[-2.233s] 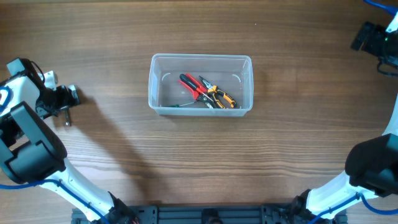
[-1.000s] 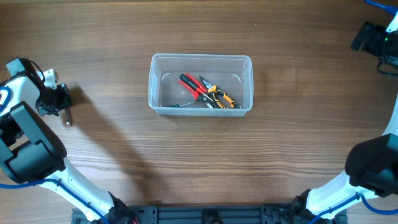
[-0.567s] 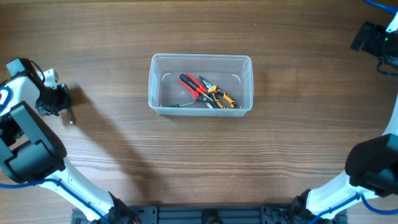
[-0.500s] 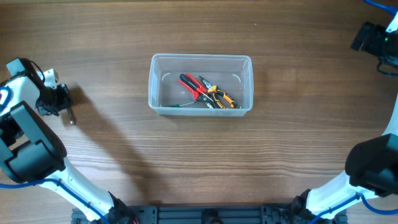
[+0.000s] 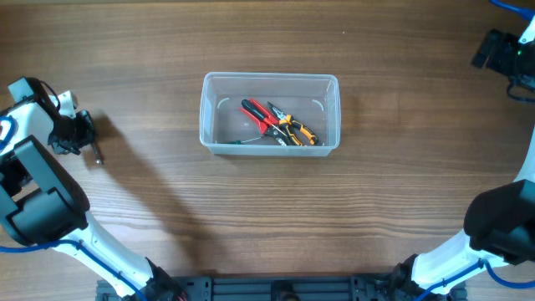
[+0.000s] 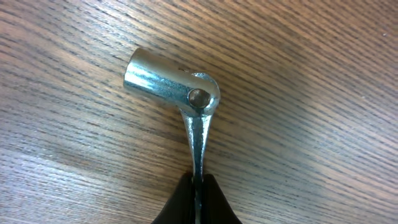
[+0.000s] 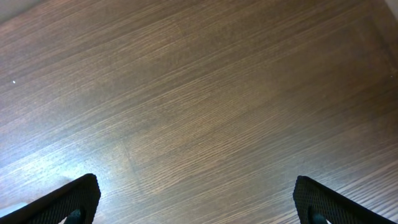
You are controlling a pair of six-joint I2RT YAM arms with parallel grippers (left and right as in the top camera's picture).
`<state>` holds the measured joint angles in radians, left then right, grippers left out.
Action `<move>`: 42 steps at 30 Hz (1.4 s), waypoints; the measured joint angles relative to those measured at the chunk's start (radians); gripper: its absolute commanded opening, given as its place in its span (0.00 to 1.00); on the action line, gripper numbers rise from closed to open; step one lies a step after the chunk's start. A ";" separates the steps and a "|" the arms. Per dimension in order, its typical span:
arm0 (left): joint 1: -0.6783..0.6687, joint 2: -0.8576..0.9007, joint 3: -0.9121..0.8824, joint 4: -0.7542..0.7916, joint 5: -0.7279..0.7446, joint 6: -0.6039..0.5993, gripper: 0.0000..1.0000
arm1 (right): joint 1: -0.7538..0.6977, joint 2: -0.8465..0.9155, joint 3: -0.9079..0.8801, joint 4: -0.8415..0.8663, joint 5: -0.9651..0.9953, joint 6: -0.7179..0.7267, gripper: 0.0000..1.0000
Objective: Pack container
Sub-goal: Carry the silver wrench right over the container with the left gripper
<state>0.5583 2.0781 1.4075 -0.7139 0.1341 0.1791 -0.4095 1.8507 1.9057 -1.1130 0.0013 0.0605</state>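
The container [image 5: 269,147], a clear plastic tub, stands at the table's middle with red-handled pliers [image 5: 259,116], orange-handled pliers [image 5: 298,130] and a green-handled tool [image 5: 243,142] inside. Far to its left, my left gripper [image 5: 81,140] is low over the wood. The left wrist view shows this gripper [image 6: 198,182] shut on the thin flat shank of a shiny metal socket wrench [image 6: 171,84], whose cylindrical head rests on the table. My right gripper [image 5: 499,52] hovers at the far right corner; its fingers [image 7: 79,196] stand wide apart over bare wood, holding nothing.
The table top runs on past both grippers at the left and right sides. Both arm bases [image 5: 50,209] stand at the near edge, either side of its middle.
The left jaws have closed on the wrench's shank. The wrench's free end has shifted slightly to the right. The right arm has not moved.
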 measured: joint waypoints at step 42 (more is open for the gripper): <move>-1.021 -0.372 0.070 -0.053 0.241 -0.005 0.04 | 0.000 0.000 0.000 0.000 0.000 0.000 1.00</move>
<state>-0.4625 1.7061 1.4773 -0.7666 0.3752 0.1738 -0.4095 1.8507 1.9057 -1.1130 0.0013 0.0605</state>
